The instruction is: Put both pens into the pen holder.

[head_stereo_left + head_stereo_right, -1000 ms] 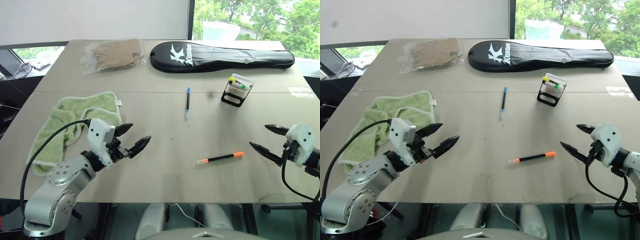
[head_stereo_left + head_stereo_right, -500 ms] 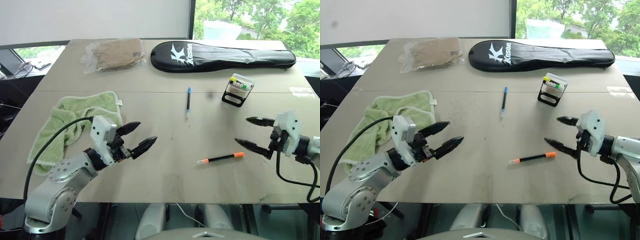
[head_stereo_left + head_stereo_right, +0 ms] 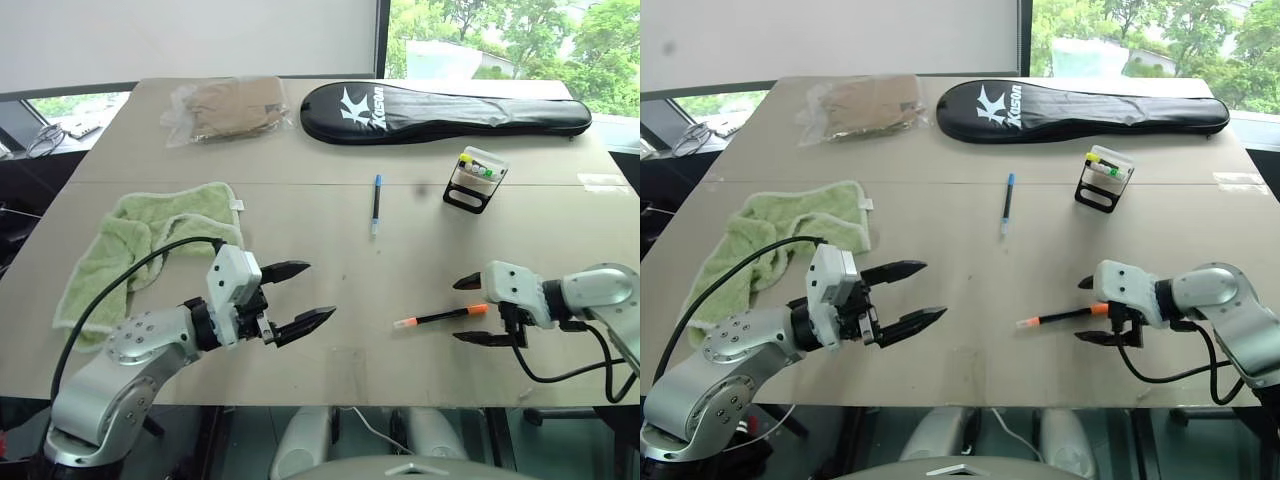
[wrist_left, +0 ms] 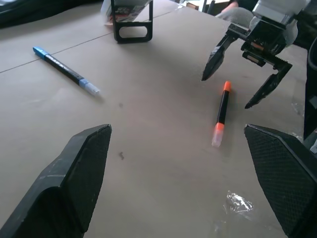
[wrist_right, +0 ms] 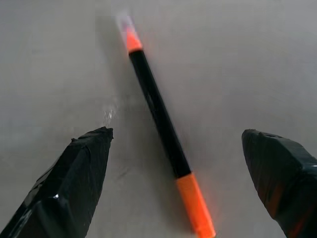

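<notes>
The right hand (image 3: 478,311) hung spread wide over the orange-ended pen (image 3: 440,317), one finger on each side of its orange end, nothing gripped. That pen lay flat on the worktop (image 3: 330,250) at about five o'clock from centre. The blue-capped pen (image 3: 376,203) rested near centre, toward twelve o'clock. The pen holder (image 3: 474,179) stood at two o'clock, well apart from both pens. The left hand (image 3: 300,296) hovered empty, fingers wide, at about seven o'clock.

Both pens looked light, stiff and smooth, so I judged they could roll or swivel under a pinch. The black barrel's middle seemed the safest hold.

The right wrist view showed the barrel running slantwise through the gap between its fingers (image 5: 81,183), off centre. The left wrist view showed both pens and the holder's black frame together. The head views added the green towel (image 3: 140,245) and black racket case (image 3: 445,108).
</notes>
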### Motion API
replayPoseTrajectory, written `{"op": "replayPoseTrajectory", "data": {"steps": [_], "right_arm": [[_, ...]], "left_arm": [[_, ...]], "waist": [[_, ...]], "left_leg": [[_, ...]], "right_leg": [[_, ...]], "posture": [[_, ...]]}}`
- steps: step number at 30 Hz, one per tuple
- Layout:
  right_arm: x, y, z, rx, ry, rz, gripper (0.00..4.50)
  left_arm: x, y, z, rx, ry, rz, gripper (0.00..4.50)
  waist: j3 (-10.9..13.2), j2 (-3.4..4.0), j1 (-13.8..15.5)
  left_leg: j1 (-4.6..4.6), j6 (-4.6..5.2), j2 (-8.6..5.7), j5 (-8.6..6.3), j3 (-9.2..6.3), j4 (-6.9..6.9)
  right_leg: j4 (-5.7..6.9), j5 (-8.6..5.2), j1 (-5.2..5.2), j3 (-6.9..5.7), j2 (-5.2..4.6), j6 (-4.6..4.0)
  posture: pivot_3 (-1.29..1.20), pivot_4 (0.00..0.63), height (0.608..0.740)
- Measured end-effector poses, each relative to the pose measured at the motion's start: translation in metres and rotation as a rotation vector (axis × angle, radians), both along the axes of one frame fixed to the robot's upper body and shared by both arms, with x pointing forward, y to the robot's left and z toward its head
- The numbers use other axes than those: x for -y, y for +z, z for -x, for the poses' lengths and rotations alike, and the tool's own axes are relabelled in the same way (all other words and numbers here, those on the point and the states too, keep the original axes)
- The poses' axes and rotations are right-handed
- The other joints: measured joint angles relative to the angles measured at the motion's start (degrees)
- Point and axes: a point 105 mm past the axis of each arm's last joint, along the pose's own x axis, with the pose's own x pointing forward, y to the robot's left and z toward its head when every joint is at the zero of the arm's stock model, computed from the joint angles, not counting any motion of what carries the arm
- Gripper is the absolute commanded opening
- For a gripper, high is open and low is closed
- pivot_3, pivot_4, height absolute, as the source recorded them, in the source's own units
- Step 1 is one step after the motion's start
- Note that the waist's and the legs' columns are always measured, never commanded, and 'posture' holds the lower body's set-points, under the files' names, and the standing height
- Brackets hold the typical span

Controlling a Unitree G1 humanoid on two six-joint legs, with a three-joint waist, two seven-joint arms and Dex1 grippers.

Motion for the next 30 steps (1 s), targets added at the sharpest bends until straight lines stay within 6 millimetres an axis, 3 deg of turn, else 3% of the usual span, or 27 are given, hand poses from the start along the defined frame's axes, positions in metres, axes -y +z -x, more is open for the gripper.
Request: {"op": "replayPoseTrajectory", "data": {"steps": [8, 14, 24, 30], "right_arm": [[-0.025, 0.031, 0.0, 0.06, 0.022, 0.049, 4.5], [-0.027, 0.001, 0.005, -0.023, 0.024, 0.132, 4.5], [-0.032, 0.005, -0.004, 0.02, 0.009, 0.15, 0.02], [-0.034, 0.006, -0.007, 0.029, -0.003, 0.139, 0.02]], "left_arm": [[-0.002, -0.001, -0.001, 0.003, 0.021, 0.002, 4.46], [-0.003, -0.003, -0.001, 0.007, 0.036, -0.006, 4.46], [-0.002, -0.004, -0.001, 0.006, 0.042, -0.003, 4.5], [-0.002, -0.004, -0.002, 0.017, 0.053, 0.002, 4.5]], "waist": [[0.03, 0.03, 0.07], [0.03, 0.03, 0.18], [0.03, 0.03, 0.0], [0.04, 0.02, 0.07]], "left_leg": [[-0.03, -0.01, 0.0, -0.01, -0.05, 0.0], [-0.06, -0.01, -0.03, -0.01, -0.11, 0.0], [-0.04, -0.01, -0.03, -0.01, -0.11, 0.0], [-0.06, -0.01, -0.03, -0.01, -0.12, 0.0]], "right_leg": [[-0.03, 0.0, -0.02, -0.04, -0.01, 0.0], [-0.05, 0.0, -0.03, -0.11, -0.07, 0.0], [-0.02, 0.0, -0.03, -0.11, -0.06, 0.0], [-0.05, 0.0, -0.03, -0.13, -0.08, 0.0]], "posture": [[0.0, 0.15, 0.74], [0.0, 0.15, 0.74], [0.0, 0.15, 0.74], [0.0, 0.15, 0.74]]}}
